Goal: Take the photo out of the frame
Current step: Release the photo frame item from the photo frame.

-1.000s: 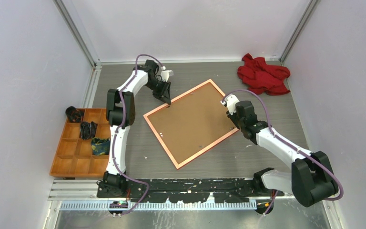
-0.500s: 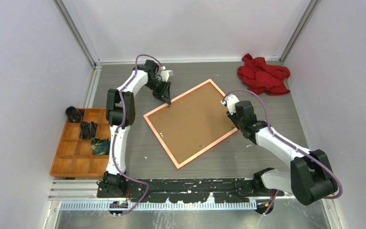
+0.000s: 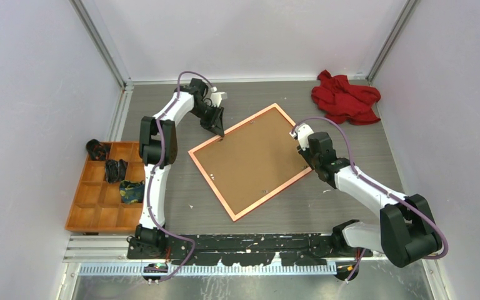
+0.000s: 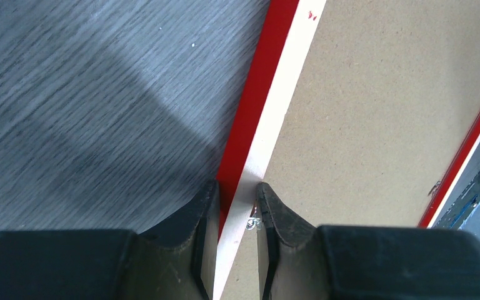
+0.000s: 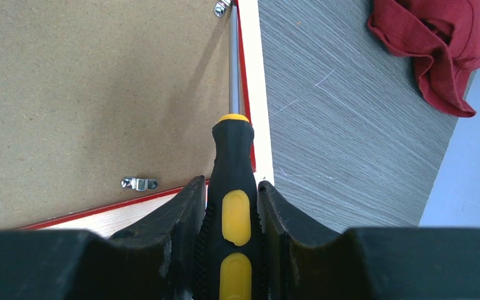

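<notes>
Your left arm (image 3: 160,128) is reaching out, elbow bent, with the left gripper (image 4: 234,187) pinching the frame (image 4: 256,81) rim. Your right arm (image 3: 365,187) is stretched low, and the right gripper (image 5: 228,184) is clamped on a screwdriver (image 5: 232,162).

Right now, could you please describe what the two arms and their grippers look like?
The left arm and right arm have white links, bulky black joints and a purple cable each. The left gripper and right gripper are black, with two tapered fingers.

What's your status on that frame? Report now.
Left gripper pinches the frame rim. Right gripper holds the screwdriver, tip by a metal clip. Frame face down, backing board in, photo not in view.
</notes>
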You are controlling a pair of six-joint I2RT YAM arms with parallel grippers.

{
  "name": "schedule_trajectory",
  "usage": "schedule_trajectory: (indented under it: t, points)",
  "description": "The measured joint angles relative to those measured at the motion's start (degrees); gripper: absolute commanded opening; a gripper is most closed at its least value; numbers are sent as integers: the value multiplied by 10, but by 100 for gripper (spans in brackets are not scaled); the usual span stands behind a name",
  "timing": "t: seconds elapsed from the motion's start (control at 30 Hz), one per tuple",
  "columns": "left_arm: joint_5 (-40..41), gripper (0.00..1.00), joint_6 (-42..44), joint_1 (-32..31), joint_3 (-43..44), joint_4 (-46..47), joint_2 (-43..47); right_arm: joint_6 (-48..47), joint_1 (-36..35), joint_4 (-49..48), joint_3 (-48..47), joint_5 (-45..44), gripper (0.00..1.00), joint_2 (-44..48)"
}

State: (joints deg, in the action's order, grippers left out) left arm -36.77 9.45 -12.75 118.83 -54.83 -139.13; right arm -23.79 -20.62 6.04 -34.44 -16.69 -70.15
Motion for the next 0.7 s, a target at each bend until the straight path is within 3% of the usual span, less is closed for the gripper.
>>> schedule_trajectory:
  t: [0.7]
  points:
    - [-3,9,-1,1,1,-1,-1,2,-11,-15,0,-20,1,-16]
